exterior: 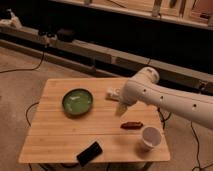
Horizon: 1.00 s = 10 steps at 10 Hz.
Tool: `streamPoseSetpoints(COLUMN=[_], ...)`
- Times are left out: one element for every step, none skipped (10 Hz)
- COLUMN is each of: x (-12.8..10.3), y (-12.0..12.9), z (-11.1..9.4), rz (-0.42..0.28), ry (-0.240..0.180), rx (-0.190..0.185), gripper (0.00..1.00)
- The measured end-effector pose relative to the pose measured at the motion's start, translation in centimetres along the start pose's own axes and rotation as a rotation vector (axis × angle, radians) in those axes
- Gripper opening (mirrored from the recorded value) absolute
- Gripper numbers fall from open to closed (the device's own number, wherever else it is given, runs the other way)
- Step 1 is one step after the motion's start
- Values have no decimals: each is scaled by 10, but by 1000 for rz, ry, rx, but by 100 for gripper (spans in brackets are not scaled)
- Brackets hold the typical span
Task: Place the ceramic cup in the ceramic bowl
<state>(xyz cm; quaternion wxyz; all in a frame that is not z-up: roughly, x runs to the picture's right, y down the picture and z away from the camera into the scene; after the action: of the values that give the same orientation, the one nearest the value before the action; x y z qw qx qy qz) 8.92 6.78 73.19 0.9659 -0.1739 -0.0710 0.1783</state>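
The ceramic cup (151, 137), small and white, stands upright near the table's front right corner. The ceramic bowl (77, 102), wide and green with a dark rim, sits left of the table's middle and is empty. My white arm reaches in from the right over the table's right half. My gripper (120, 108) hangs below the arm's end, between bowl and cup, above the table top. It is to the upper left of the cup and apart from it, holding nothing that I can see.
A wooden table (55, 140) holds everything. A flat white packet (112, 92) lies behind the gripper. A reddish-brown snack bar (132, 125) lies just left of the cup. A black flat object (90, 153) lies at the front edge. Cables run over the floor.
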Motion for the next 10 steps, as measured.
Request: streamPoseSetpoints(x=[0,0,0,0,0,0,0,3,13,28], y=[0,0,0,0,0,0,0,-1,-5,-9], z=[0,0,0,0,0,0,0,-1,-9,-21], rz=[0,0,0,0,0,0,0,8,63,150], ry=[0,0,0,0,0,0,2,12,37,62], rx=[0,0,0,0,0,0,0,-4,-11,-18], gripper=[80,80,80,80,80,80,80,80,80,80])
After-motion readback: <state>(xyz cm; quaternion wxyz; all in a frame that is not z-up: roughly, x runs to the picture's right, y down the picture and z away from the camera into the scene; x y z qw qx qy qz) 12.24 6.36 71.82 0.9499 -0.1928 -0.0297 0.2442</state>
